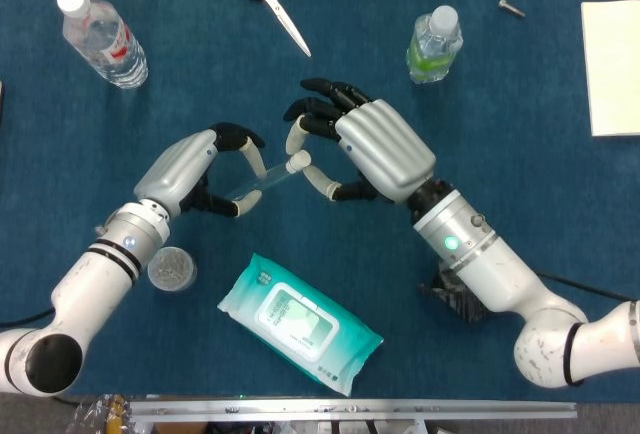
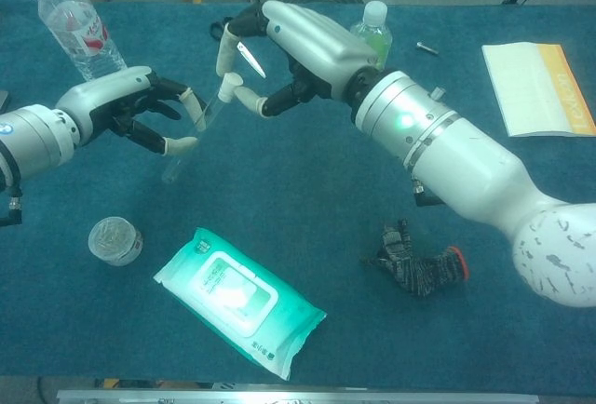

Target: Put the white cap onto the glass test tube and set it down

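The left arm is extended from the lower-left corner of the table toward its middle, silver wrist raised above the surface. The left hand is held knuckles up, its fingers curled around the glass test tube, which is kept tilted and clear of the table. The right arm is angled in from the lower-right corner. The right hand is held knuckles up, its thumb and a fingertip pinched on the white cap at the tube's upper end, the other fingers spread.

Two bottles, one scissors, one wipes pack, perhaps one screw.
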